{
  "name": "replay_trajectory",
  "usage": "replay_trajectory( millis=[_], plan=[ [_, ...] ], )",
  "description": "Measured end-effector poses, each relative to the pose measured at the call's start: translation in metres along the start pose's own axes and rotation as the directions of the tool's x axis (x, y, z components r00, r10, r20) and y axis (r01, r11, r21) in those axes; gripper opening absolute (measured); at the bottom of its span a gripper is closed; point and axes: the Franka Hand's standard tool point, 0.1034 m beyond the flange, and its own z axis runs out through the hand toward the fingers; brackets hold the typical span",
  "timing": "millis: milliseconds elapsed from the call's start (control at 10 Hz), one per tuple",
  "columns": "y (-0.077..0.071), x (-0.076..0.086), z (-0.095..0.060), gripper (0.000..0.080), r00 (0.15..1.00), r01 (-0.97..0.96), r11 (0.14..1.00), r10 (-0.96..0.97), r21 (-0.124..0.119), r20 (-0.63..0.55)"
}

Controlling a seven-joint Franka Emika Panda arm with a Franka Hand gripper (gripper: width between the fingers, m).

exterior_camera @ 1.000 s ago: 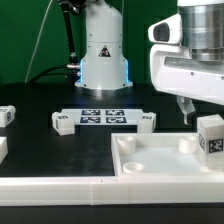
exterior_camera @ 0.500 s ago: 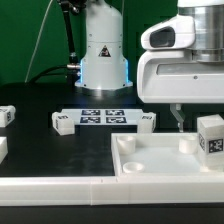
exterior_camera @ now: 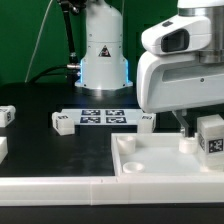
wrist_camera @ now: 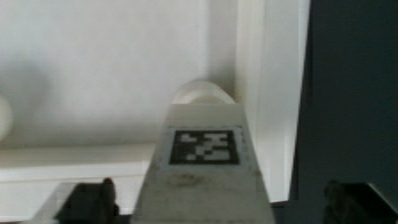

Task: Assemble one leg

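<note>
Leg [exterior_camera: 210, 136]: stands at the tray's near corner on the exterior view's right. I cannot tell whether it is on the tray or just beside it. In the wrist view its tagged face [wrist_camera: 208, 150] sits between the fingers.
Gripper [exterior_camera: 187, 126]: spread wide and holding nothing. One finger [wrist_camera: 93, 205] is on either side of the leg, with a gap on each side.
Handling: probably light, stiff plastic. It looks smooth enough to slip and does not seem fragile.
Hold: across two opposite flat sides, on the body above the rounded tip, squarely so it does not twist.
Around: the tray [exterior_camera: 150, 168] is close by. The marker board [exterior_camera: 100, 116] lies well apart, with a small block [exterior_camera: 62, 122] at its end.
In the way: the tray's raised rim is near one finger and could catch it on closing.
</note>
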Motion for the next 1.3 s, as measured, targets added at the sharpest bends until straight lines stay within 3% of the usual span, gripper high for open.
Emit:
replay_trajectory(
  millis=[100, 200, 300, 600, 800, 1300],
  plan=[
    [0.0, 0.0, 0.0, 0.0549, 1.0, -0.002, 1.0, 0.002, 0.0, 0.0],
    [0.0, 0.0, 0.0, 0.0354, 1.0, -0.002, 1.0, 0.002, 0.0, 0.0],
    [0.0008, 0.0001, -0.0001, 0.029, 1.0, -0.002, 1.0, 0.002, -0.001, 0.0],
    [0.0008, 0.0001, 0.0, 0.029, 0.999, -0.044, 0.999, 0.044, 0.0, 0.0],
    [0.0011, -0.0018, 0.0006, 0.029, 0.963, -0.268, 0.963, 0.268, 0.005, -0.029],
    [0.003, -0.0017, 0.0012, 0.029, 0.697, -0.716, 0.697, 0.717, 0.025, -0.026]
  ],
)
